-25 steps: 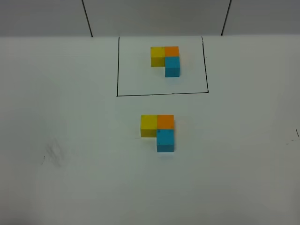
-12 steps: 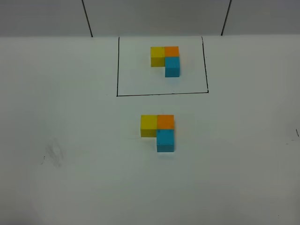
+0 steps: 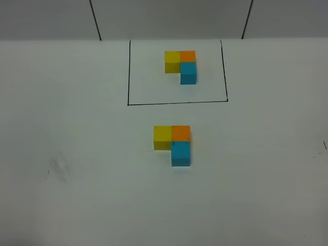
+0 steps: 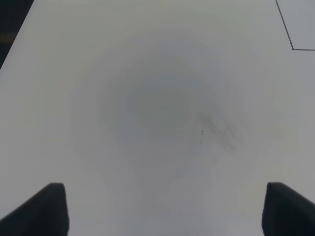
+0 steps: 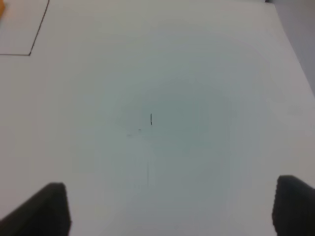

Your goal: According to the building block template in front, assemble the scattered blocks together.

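The building block template (image 3: 181, 65) is an L of yellow, orange and blue cubes inside a thin black drawn rectangle (image 3: 177, 103) at the back of the white table. Nearer the front, the scattered blocks sit pressed together in the same L. The yellow cube (image 3: 163, 136) is on the left, the orange cube (image 3: 181, 133) is beside it, and the blue cube (image 3: 181, 152) is in front of the orange. Neither arm shows in the exterior high view. My left gripper (image 4: 165, 211) is open over bare table. My right gripper (image 5: 170, 209) is open too, holding nothing.
A grey smudge (image 3: 59, 166) marks the table at the front left; the left wrist view shows the same smudge (image 4: 221, 130). Each wrist view catches a rectangle corner (image 4: 292, 48) (image 5: 30, 53). The table's back edge (image 3: 51, 40) meets a grey wall.
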Controlling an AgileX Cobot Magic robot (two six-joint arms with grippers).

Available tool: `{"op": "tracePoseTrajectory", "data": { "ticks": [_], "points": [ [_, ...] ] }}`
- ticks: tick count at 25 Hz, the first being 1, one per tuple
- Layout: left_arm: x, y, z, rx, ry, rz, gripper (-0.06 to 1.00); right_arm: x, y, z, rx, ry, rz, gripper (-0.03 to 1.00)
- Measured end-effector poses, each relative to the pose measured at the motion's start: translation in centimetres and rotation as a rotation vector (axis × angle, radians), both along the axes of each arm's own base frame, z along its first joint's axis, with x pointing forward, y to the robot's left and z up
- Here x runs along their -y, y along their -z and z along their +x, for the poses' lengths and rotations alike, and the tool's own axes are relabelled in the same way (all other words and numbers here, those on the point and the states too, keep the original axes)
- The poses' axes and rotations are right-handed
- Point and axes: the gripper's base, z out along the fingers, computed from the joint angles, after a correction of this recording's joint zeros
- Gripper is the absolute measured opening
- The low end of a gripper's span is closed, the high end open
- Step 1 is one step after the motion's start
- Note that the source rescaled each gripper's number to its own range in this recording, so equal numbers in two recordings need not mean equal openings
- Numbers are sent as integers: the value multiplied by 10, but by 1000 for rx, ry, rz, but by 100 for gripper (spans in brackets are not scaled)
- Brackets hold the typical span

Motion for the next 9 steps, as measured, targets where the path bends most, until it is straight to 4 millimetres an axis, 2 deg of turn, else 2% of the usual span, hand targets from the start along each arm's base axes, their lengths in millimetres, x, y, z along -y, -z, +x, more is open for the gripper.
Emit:
{"op": "tracePoseTrajectory", "data": {
  "ticks": [9],
  "points": [
    [0, 0, 0, 0, 0, 0, 68, 0, 0, -1, 1, 48, 0, 36]
  ]
}}
